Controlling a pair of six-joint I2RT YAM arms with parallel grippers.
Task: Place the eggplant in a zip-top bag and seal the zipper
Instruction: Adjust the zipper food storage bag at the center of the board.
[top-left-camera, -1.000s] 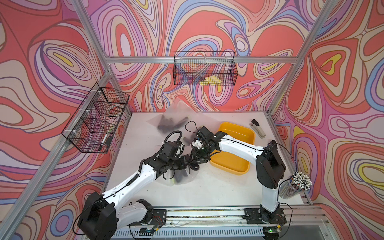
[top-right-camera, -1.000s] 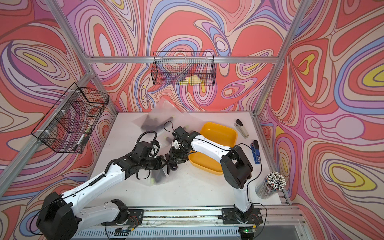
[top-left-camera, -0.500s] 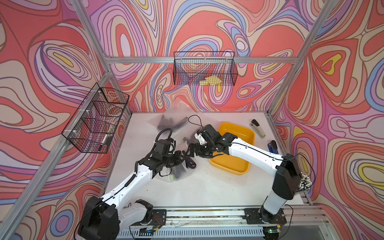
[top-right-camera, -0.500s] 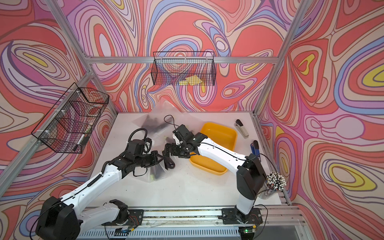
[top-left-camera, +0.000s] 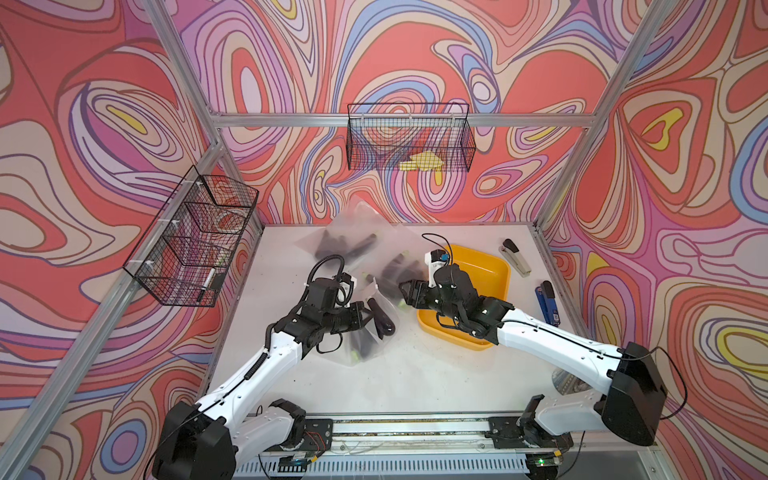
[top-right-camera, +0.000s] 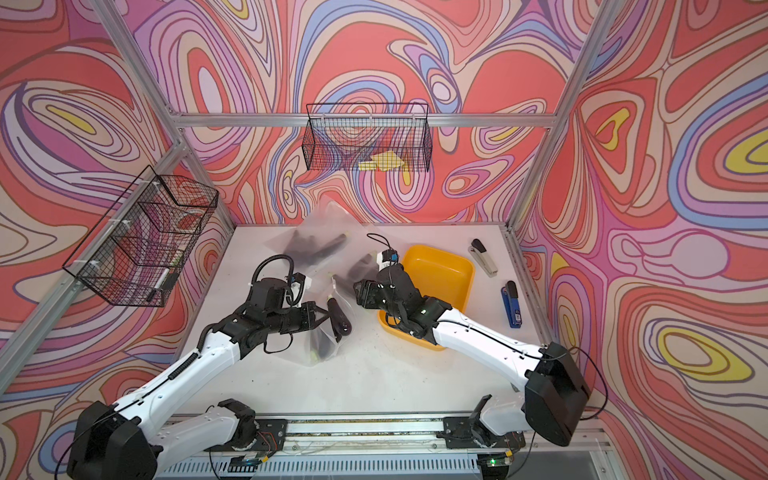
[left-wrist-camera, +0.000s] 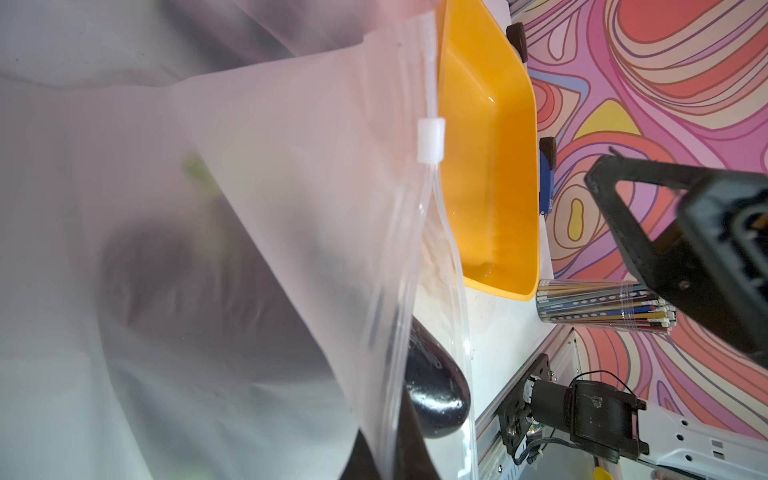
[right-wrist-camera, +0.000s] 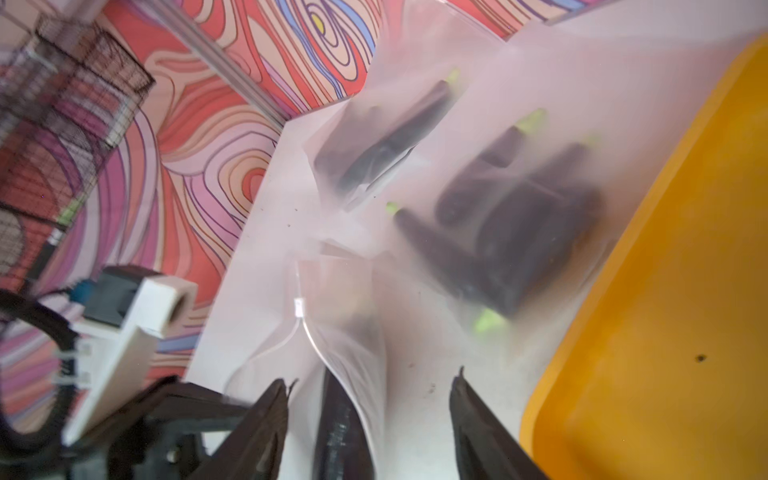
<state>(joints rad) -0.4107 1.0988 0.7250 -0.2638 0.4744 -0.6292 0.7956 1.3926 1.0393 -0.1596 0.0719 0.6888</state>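
Observation:
A frosted zip-top bag (top-left-camera: 365, 349) (top-right-camera: 324, 349) lies at mid-table with dark eggplants inside. One glossy eggplant (top-left-camera: 382, 322) (top-right-camera: 338, 320) (left-wrist-camera: 436, 399) sits in the bag's mouth, its round end between the two parted zipper lips. The white slider (left-wrist-camera: 431, 139) (right-wrist-camera: 298, 307) is partway along the zipper. My left gripper (top-left-camera: 365, 318) (top-right-camera: 322, 318) (left-wrist-camera: 386, 461) is shut on the bag's edge beside the mouth. My right gripper (top-left-camera: 403, 289) (top-right-camera: 356, 291) (right-wrist-camera: 374, 382) hovers open just right of the bag, gripping nothing.
A yellow tray (top-left-camera: 486, 270) (top-right-camera: 440, 266) sits under my right wrist. Two more frosted bags of eggplants (top-left-camera: 345, 245) (top-left-camera: 399, 266) lie at the back. A grey stapler (top-left-camera: 515, 257) and a blue one (top-left-camera: 548, 303) lie at the right. Wire baskets (top-left-camera: 191, 237) (top-left-camera: 409, 141) hang on the walls.
My right gripper has drawn back to the right, away from the bag mouth and my left gripper, and now stands apart. The left gripper has kept its hold on the bag.

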